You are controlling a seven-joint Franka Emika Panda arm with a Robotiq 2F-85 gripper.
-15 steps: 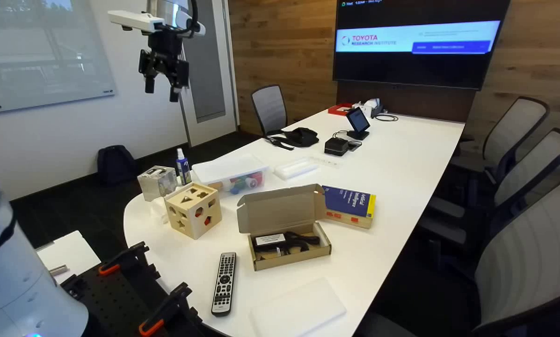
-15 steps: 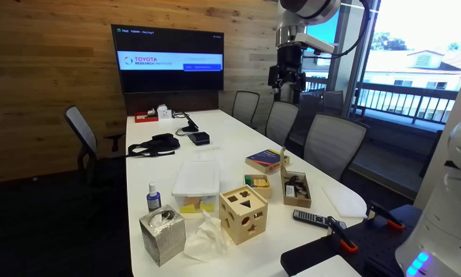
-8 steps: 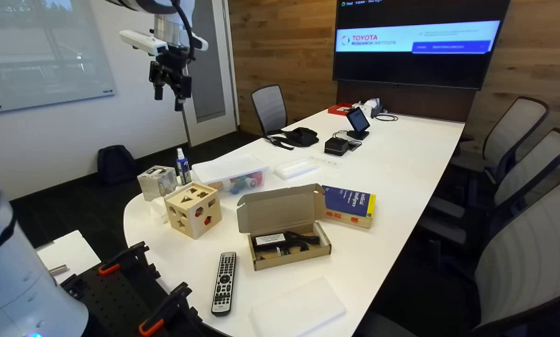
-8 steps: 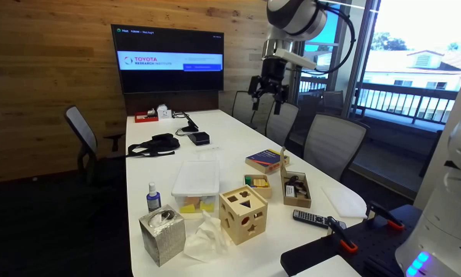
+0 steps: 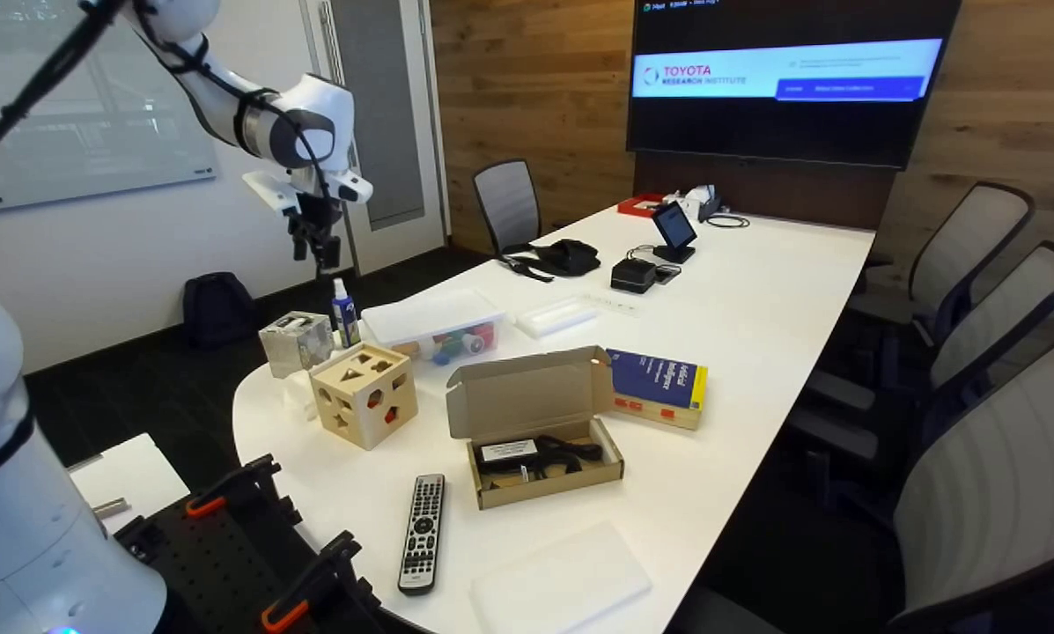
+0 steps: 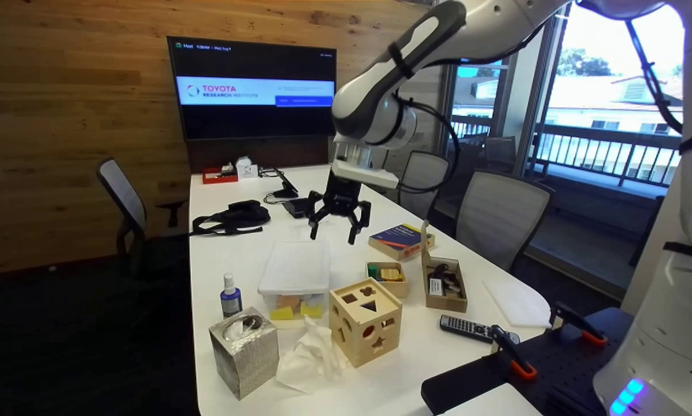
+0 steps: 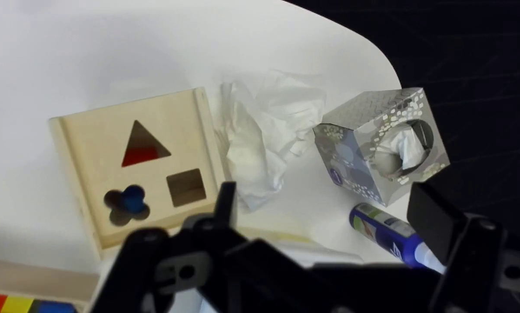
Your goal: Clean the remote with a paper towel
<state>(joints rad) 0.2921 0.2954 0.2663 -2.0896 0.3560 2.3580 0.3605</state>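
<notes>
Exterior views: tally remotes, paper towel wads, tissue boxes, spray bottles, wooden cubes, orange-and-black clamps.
Remote: 1
Paper towel wad: 1
Tissue box: 1
Spray bottle: 1
Wooden cube: 1
Orange-and-black clamps: 2
Total: 7

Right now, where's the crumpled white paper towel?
In the wrist view, the crumpled white paper towel lies on the white table, between the wooden shape-sorter cube on its left and the patterned tissue box on its right.
</notes>
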